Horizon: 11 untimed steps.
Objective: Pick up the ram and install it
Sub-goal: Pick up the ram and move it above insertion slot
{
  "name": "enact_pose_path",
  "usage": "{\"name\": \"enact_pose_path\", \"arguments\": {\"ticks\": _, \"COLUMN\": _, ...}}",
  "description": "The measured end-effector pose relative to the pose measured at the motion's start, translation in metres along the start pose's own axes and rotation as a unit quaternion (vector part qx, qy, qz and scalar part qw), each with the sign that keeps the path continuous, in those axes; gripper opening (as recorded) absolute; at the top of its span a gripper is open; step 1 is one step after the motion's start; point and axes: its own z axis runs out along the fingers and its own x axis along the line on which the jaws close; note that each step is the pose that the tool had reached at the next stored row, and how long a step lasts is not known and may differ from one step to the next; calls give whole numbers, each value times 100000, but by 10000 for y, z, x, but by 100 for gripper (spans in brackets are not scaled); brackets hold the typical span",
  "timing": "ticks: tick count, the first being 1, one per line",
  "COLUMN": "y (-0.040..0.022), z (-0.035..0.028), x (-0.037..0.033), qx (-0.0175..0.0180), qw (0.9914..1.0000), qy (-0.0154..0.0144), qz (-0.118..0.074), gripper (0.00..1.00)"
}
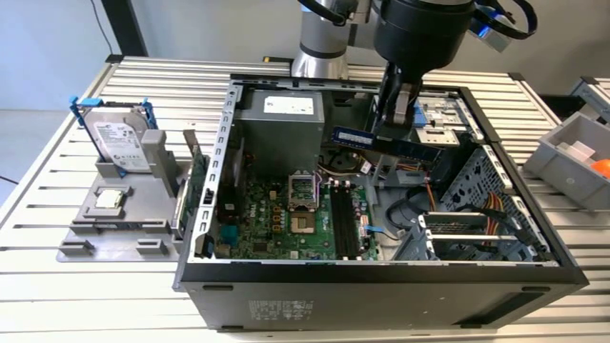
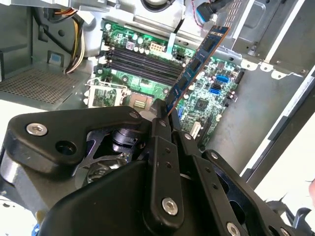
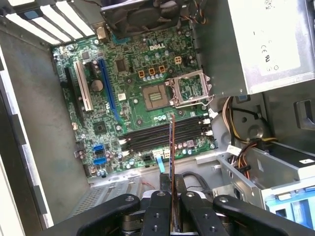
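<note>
Ram [image 2: 197, 64] in gripper [image 2: 167, 114], above motherboard [image 2: 206, 101]

Below the claw [image 1: 393, 128] sits an open PC case [image 1: 381, 268] with a green motherboard [image 1: 286, 221], plus a grey power supply [image 1: 281, 114] just beside the claw on the exterior view's left. Well off on that side, outside the case, a hard drive [image 1: 122, 143] in a blue frame stands on a grey stand [image 1: 114, 214], green card [image 1: 197, 182] on edge beside it; a grey bin [image 1: 572, 157] is far off the other way.
</note>
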Motion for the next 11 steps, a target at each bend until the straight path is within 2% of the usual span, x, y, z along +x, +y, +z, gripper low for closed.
{"name": "enact_pose_path", "arguments": {"ticks": 11, "y": 0, "z": 1, "x": 0, "qx": 12, "qw": 99985, "qy": 27, "qz": 1711, "gripper": 0}}
